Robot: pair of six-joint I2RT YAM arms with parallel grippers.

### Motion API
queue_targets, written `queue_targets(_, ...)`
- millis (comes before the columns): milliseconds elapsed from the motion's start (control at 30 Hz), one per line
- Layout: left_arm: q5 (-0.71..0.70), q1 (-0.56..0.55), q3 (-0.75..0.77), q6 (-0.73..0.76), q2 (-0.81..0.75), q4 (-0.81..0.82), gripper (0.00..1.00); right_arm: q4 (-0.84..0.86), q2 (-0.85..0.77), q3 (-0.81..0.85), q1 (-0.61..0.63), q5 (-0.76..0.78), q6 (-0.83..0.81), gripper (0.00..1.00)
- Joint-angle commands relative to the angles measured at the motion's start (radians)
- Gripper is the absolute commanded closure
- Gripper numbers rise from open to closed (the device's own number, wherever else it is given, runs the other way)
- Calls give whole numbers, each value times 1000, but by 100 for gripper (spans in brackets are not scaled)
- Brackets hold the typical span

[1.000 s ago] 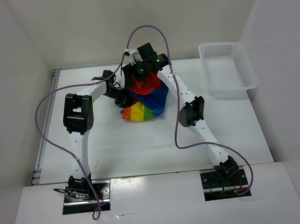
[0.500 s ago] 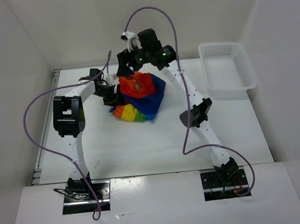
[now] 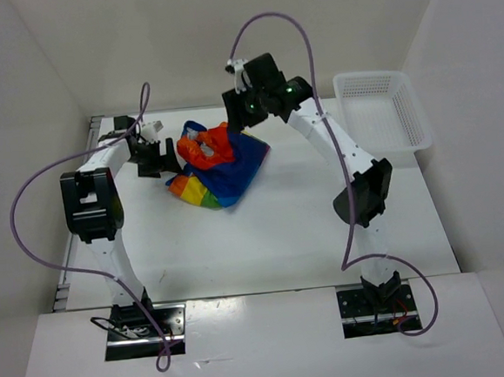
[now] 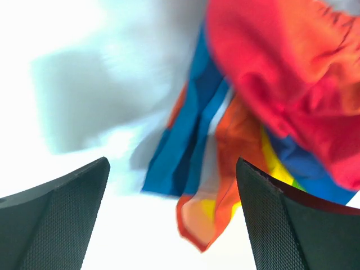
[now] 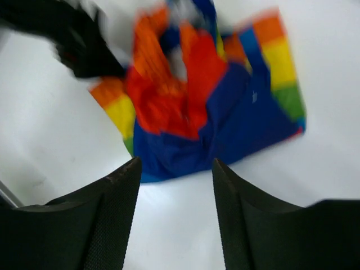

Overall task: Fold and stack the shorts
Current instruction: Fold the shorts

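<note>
The shorts point(image 3: 218, 162) lie in a crumpled heap at the back middle of the table, red and orange on top, blue and a rainbow strip below. My left gripper point(image 3: 167, 156) sits just left of the heap and is open. In the left wrist view the shorts point(image 4: 281, 84) lie blurred ahead of the left gripper point(image 4: 171, 216), an orange corner resting loose between the wide-apart fingers. My right gripper point(image 3: 237, 113) hovers above the heap's far right side. The right wrist view looks down on the shorts point(image 5: 191, 101) past the right gripper point(image 5: 175, 216), jaws apart with nothing between them.
A white lattice basket point(image 3: 405, 133) stands at the back right of the table. White walls close in the table on the left, back and right. The left arm's dark wrist point(image 5: 79, 48) shows at the top left of the right wrist view. Purple cables loop above both arms.
The left gripper opened, let go of the shorts and drew back to the left. The right arm lifted and swung right, its jaws narrowing somewhat. The heap slid a little left.
</note>
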Motion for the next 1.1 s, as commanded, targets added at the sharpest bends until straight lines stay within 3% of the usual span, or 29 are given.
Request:
queue_targets(0, -20, 27, -27, 24, -108, 9, 0, 5, -19, -224, -40, 36, 19, 43)
queue_targets(133, -63, 96, 91, 24, -175, -93, 0, 143, -73, -407, -97, 50, 19, 70)
queue_targets(233, -13, 77, 252, 24, -193, -204, 0, 183, -73, -470, -175, -2, 31, 76)
queue_targets(267, 4, 33, 366, 24, -181, -233, 0, 183, -73, -479, -195, -27, 31, 73)
queue_targets(333, 62, -23, 433, 24, -161, -290, 0, 231, -62, -502, -236, -82, -27, 56)
queue_targets(367, 76, -53, 434, 24, -141, -290, 0, 257, -62, -540, -236, -82, -44, 48)
queue_targets(500, 32, -192, 382, 24, -75, -274, 0, 346, 23, -574, -246, -107, -91, 35)
queue_targets(933, -51, -224, 481, 24, 83, -198, 0, 416, 295, -398, -264, -240, 19, 22)
queue_targets(1067, -94, -233, 451, 24, 103, -187, 0, 427, 320, -398, -264, -271, 71, 16)
